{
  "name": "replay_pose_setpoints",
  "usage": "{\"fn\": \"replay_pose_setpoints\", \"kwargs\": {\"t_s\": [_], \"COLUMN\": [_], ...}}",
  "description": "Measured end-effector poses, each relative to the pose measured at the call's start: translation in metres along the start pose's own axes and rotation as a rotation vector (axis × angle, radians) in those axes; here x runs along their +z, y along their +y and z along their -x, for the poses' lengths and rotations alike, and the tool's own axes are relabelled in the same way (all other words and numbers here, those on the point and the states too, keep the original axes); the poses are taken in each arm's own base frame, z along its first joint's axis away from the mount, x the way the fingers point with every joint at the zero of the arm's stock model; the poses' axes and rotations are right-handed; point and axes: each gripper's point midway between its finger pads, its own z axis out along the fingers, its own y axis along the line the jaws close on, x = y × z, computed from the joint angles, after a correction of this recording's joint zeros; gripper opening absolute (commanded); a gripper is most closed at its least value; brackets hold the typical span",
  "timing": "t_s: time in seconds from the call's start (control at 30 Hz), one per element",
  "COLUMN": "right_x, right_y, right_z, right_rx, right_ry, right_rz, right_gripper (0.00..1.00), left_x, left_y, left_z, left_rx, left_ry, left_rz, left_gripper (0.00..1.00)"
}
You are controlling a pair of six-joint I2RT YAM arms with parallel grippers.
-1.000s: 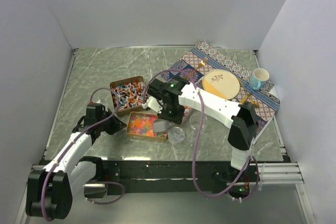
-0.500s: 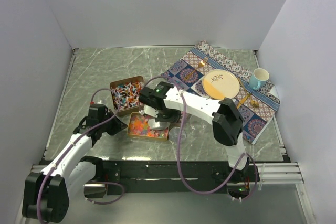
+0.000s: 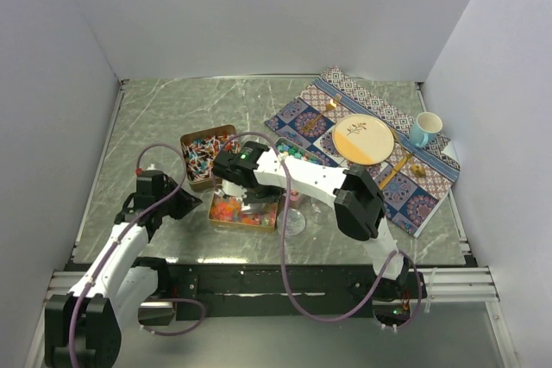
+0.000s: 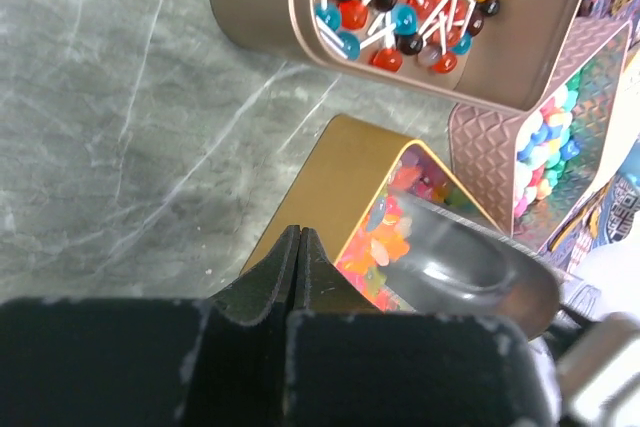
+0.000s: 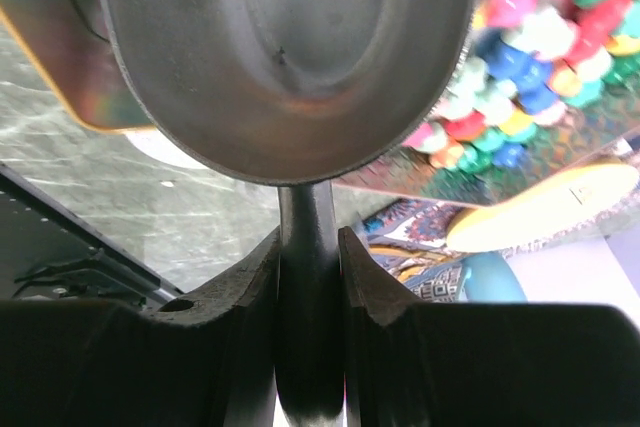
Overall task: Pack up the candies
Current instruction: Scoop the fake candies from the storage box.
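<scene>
A gold tin [image 3: 226,218] of tiny orange-pink gummy sweets sits near the front. Behind it, a copper tin holds unwrapped lollipops, which also show in the left wrist view [image 4: 400,2]. A pink tin holds chunky pastel pieces [image 4: 545,142], also in the right wrist view [image 5: 520,97]. My right gripper [image 3: 244,187] is shut on the handle [image 5: 308,277] of a metal scoop [image 5: 290,47]. The scoop bowl [image 4: 470,262] hangs over the gummy sweets with no sweets in it. My left gripper [image 4: 298,239] is shut and empty, at the gold tin's left wall; it also shows from above [image 3: 191,204].
A clear lid [image 3: 293,223] lies right of the gold tin; the jar is mostly hidden by the right arm. A patterned mat [image 3: 405,200] at the back right carries a yellow plate [image 3: 362,138], gold cutlery and a blue cup [image 3: 425,129].
My right arm has moved slightly left and down with the scoop, still over the gold tin. My left gripper has shifted slightly beside the tin.
</scene>
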Motion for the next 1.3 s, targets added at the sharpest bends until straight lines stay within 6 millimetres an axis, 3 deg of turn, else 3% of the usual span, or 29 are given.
{"fn": "replay_pose_setpoints", "kwargs": {"t_s": [0.37, 0.53, 0.77, 1.1, 1.3], "right_x": [0.031, 0.036, 0.060, 0.047, 0.026], "right_y": [0.024, 0.027, 0.040, 0.044, 0.041], "right_z": [0.012, 0.016, 0.013, 0.031, 0.041], "right_rx": [-0.076, -0.068, -0.087, -0.026, 0.053], "right_ry": [0.042, 0.008, -0.070, -0.330, -0.536], "right_rz": [0.095, 0.144, 0.201, 0.221, 0.244], "right_gripper": [0.00, 0.00, 0.00, 0.00, 0.00], "left_x": [0.001, 0.002, 0.000, -0.003, -0.005], "left_y": [0.003, 0.008, 0.004, -0.008, -0.015], "left_z": [0.004, 0.013, 0.027, 0.048, 0.053], "left_rx": [-0.021, -0.055, -0.074, -0.026, 0.037], "left_ry": [-0.009, -0.035, -0.064, -0.075, -0.055], "left_rz": [-0.014, -0.017, -0.057, -0.113, -0.147], "left_gripper": [0.01, 0.01, 0.01, 0.01, 0.01]}}
